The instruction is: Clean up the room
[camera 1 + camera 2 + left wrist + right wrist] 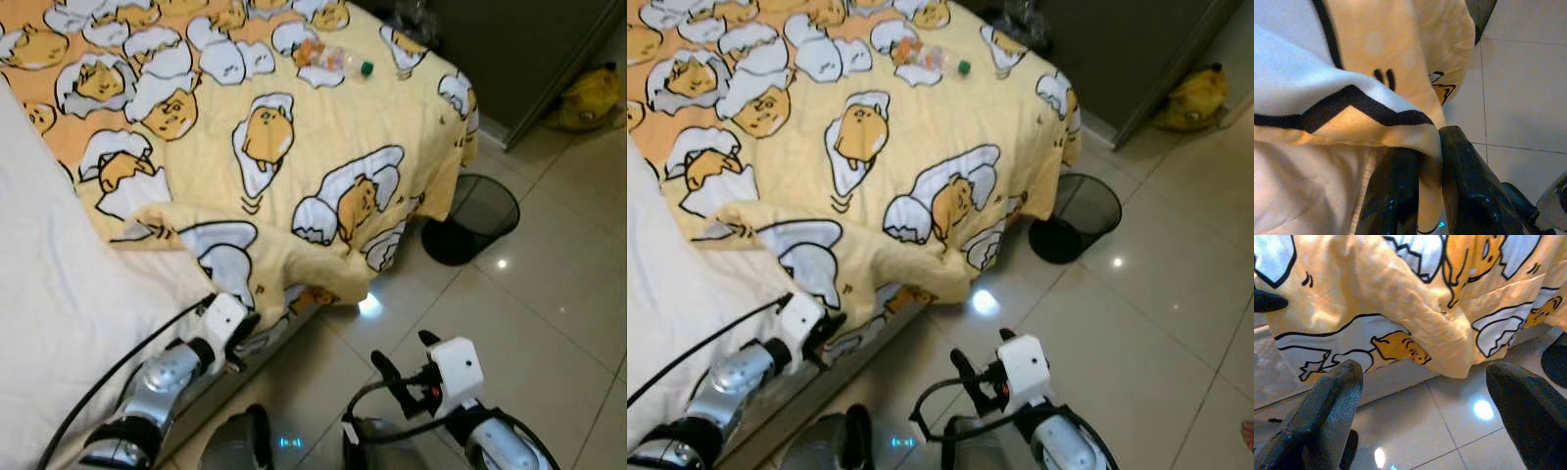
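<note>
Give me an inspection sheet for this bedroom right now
Surface: bed, white sheet exposed on robot's left.
Job's things: yellow cartoon blanket, rumpled, its corner hanging off the bed.
Clutter: plastic bottle with green cap lying on the blanket.
Hands: left hand shut on the blanket edge; right hand open, above the floor.
Cables: black cable along the left arm.
Surroundings: black mesh bin on tiled floor; yellow bag beyond.

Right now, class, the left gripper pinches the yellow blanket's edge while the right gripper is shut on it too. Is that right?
Not quite. The left gripper does pinch the yellow blanket, but the right gripper is open, its fingers spread apart over the floor and short of the cloth, as the right wrist view shows.
</note>
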### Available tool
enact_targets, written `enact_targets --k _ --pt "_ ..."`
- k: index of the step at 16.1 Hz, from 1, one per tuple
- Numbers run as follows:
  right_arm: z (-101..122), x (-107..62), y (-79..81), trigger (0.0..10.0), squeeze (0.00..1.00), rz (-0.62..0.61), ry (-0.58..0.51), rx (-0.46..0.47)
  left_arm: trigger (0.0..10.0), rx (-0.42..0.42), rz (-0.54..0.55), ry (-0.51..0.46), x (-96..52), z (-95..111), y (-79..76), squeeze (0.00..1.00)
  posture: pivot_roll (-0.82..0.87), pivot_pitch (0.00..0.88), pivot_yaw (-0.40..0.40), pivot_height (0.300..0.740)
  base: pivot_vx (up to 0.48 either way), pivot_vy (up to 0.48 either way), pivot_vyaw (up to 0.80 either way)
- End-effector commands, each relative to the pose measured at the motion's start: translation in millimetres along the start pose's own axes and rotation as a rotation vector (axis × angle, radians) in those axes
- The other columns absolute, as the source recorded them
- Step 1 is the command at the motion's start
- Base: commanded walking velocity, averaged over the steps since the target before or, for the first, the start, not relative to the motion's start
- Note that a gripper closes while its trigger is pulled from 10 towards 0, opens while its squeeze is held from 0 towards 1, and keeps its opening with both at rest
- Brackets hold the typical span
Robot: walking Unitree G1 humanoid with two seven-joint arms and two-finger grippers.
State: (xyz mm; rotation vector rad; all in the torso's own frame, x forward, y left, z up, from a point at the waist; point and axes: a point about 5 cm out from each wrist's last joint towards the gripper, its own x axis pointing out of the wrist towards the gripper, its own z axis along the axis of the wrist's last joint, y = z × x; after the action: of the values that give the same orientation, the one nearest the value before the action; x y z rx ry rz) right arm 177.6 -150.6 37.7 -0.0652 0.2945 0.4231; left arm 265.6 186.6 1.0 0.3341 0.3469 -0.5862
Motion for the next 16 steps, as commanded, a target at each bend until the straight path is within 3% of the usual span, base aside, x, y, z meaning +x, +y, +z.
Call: enact_targets --k 1,4,6,11,15,16 --pt "-8.9 -5.1 -2.1 10.0 0.0 -0.01 0.037 -0.002 10.0 -0.016 -0.018 0.028 -1.9 -8.1 -8.1 0.0 -0.24 0.19 -0.011 0.74 0.0 0.0 0.0" --pt "-10.2 -5.2 -2.0 10.0 0.0 -0.006 0.042 -0.004 10.0 -0.003 -0.011 0.046 -4.9 -12.6 -8.8 0.0 -0.24 0.189 -0.009 0.74 0.0 0.0 0.0" --pt "-11.0 -5.3 -1.8 10.0 0.0 -0.004 0.046 -0.005 10.0 -0.05 0.023 0.057 -6.1 -16.5 -8.9 0.0 -0.24 0.188 -0.011 0.74 0.0 0.0 0.0" --pt "-11.8 -5.4 -1.7 10.0 0.0 0.003 0.05 -0.007 10.0 -0.062 0.052 0.068 -6.4 -17.6 -6.3 0.0 -0.24 0.189 -0.012 0.74 -0.436 0.0 0.0" --pt "-12.3 -5.8 -1.5 10.0 0.0 0.007 0.054 -0.008 10.0 -0.029 0.021 0.098 -8.1 -23.2 -13.0 0.0 -0.23 0.188 -0.013 0.74 -0.103 0.0 0.0" --pt "-12.5 -5.9 -1.4 10.0 0.0 0.009 0.055 -0.008 10.0 0.012 -0.018 0.114 -6.6 -24.4 -19.4 0.0 -0.23 0.188 -0.014 0.74 0.0 0.0 0.0"
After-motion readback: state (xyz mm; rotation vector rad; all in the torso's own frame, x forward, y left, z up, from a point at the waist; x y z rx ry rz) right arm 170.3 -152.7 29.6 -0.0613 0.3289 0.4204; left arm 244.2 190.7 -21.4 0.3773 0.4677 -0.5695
